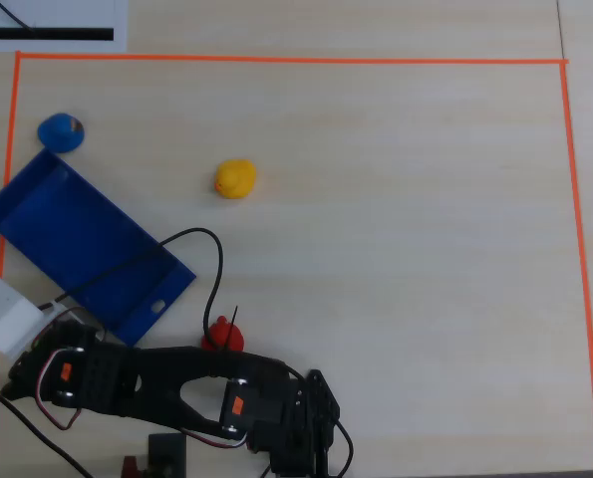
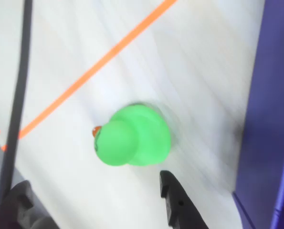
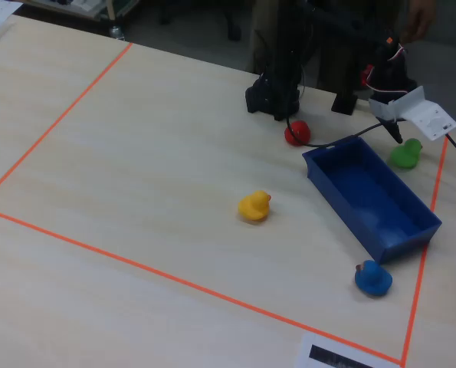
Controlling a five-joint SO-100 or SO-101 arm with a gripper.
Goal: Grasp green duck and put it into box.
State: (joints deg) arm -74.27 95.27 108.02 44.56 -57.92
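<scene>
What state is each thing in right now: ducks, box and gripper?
green duck: on the table beside the box, not gripped.
gripper: open, fingers either side just short of the green duck.
box: empty, upright on the table.
yellow duck: on the table, apart from the box.
blue duck: on the table by the box's short end.
red duck: on the table near the arm's base.

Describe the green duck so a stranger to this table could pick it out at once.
In the fixed view, find the long blue box near the right orange tape line. The green duck sits on the table just beyond its far right corner, under the gripper. It is the only lime-green duck; the others are yellow, blue and red.
</scene>
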